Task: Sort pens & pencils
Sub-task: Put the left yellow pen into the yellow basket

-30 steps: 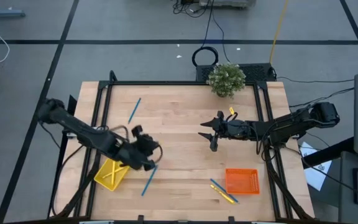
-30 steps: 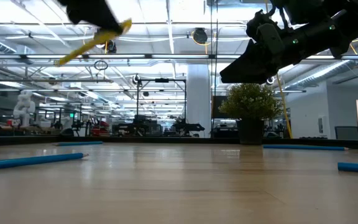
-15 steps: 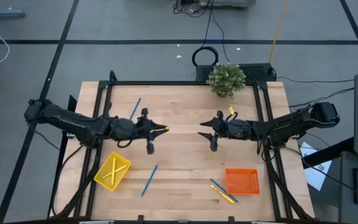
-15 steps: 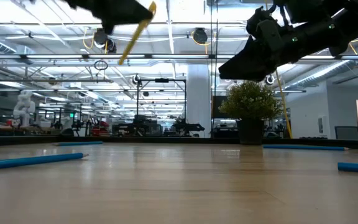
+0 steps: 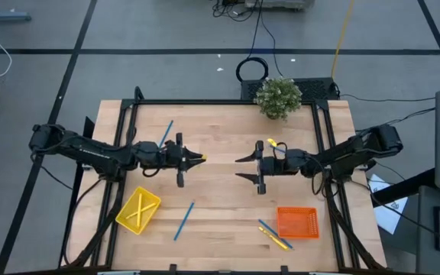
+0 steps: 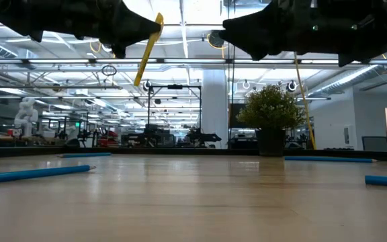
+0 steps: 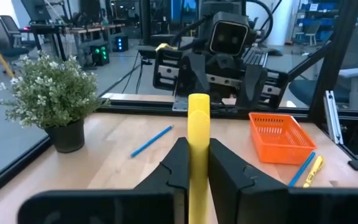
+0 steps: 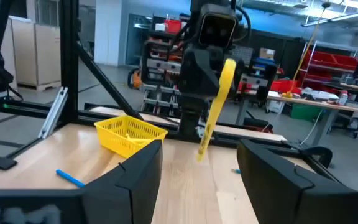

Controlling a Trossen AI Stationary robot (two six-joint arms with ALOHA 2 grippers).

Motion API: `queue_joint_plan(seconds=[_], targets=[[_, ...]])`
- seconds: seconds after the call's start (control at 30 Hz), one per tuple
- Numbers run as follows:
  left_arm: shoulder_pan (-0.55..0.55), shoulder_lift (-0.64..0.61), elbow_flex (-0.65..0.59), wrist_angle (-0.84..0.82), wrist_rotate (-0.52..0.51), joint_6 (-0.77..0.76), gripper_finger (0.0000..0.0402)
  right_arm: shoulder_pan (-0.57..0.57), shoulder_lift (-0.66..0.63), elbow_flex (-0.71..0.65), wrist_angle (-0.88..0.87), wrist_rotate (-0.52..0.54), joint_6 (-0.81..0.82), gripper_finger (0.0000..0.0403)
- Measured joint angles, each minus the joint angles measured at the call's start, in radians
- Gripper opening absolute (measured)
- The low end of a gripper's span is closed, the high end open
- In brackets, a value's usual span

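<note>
Dark left fingers [image 7: 229, 177] pinch slim yellow pencil [image 7: 198, 140].

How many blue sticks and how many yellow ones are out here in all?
Blue pens: 4 (one lies below the right arm)
Yellow pencils: 4 (2 in the yellow basket, 1 in the left hand, 1 beside the orange basket)
Total: 8

We are seeing bright, even overhead light from the ceiling strips [image 6: 180, 27], which are glaring white in the low view. The near table [image 6: 193, 208] is blurring softly there, and both arms are showing as dark silhouettes against the ceiling lights.
</note>
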Motion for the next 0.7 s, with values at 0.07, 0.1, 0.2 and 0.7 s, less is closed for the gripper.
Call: queue_joint_plan(seconds=[0.07,0.1,0.2,0.7], targets=[[-0.005,0.000,0.000,0.001,0.001,0.000,0.0034,-0.001,0.016,0.000,0.016,0.001,0.001,0.0199],[-0.008,0.000,0.000,0.002,0.001,0.000,0.0034,-0.003,0.021,0.000,0.021,0.003,0.001,0.0199],[-0.014,0.000,0.000,0.003,0.002,0.012,0.0034,-0.008,0.023,0.000,0.020,0.003,-0.002,0.0199],[-0.123,-0.027,0.159,-0.366,-0.014,-0.168,0.0034,-0.008,0.020,0.000,0.021,0.004,0.003,0.0199]])
